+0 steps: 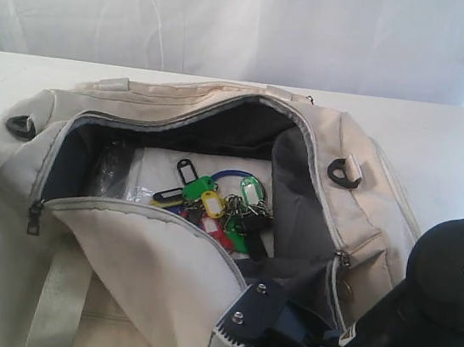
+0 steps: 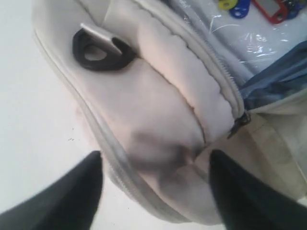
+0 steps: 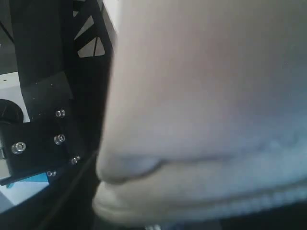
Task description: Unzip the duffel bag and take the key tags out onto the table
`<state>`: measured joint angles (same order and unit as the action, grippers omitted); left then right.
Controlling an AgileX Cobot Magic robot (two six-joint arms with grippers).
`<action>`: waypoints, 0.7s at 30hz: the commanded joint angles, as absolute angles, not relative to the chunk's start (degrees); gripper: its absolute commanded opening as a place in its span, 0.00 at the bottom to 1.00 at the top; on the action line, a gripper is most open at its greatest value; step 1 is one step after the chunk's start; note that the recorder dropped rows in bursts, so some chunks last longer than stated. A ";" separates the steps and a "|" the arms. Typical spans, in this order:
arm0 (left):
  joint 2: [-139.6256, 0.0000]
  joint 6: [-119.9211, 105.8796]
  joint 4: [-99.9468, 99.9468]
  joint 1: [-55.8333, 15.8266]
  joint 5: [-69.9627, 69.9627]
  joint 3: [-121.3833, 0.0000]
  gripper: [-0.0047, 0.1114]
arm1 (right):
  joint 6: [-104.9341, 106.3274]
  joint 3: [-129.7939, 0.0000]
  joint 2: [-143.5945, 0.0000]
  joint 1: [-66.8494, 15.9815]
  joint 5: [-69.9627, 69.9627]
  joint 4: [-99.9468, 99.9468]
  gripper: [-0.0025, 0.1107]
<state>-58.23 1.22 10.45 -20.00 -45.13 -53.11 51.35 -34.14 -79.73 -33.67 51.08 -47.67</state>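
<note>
Since the main zipper (image 1: 142,206) of the duffel bag (image 1: 141,281) stands open and its near flap sags outward, the key tags (image 1: 219,206) lie exposed on the bag floor, toward its middle, on clear plastic film (image 2: 268,38); none is on the table (image 1: 441,141). The left gripper (image 2: 154,153) hovers low over one end panel of the bag, near a black D-ring (image 2: 98,50), jaws spread wide and holding nothing, probably placed to steady that end. The right gripper (image 1: 253,339) sits against the bag's near flap toward the opposite end, arm angled upward; cream fabric fills its wrist view, so its jaw state cannot be determined.
</note>
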 commanded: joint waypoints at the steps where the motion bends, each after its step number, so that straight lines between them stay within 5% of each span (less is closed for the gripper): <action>1: -57.65 6.52 12.11 -20.14 -47.63 -55.46 0.78 | 51.09 -33.92 -79.77 -33.80 50.67 -47.95 0.55; 16: -71.37 -3.70 -15.11 -20.14 -36.75 -63.29 0.62 | 51.09 -33.92 -79.77 -33.80 50.22 -47.95 0.55; 21: -76.89 -17.12 -23.15 -21.71 -36.93 -66.93 0.04 | 51.09 -33.92 -79.77 -33.80 50.01 -47.95 0.55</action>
<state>-76.72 -11.61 -19.75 -20.36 -37.00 -65.31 51.35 -34.14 -79.73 -33.67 50.25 -47.67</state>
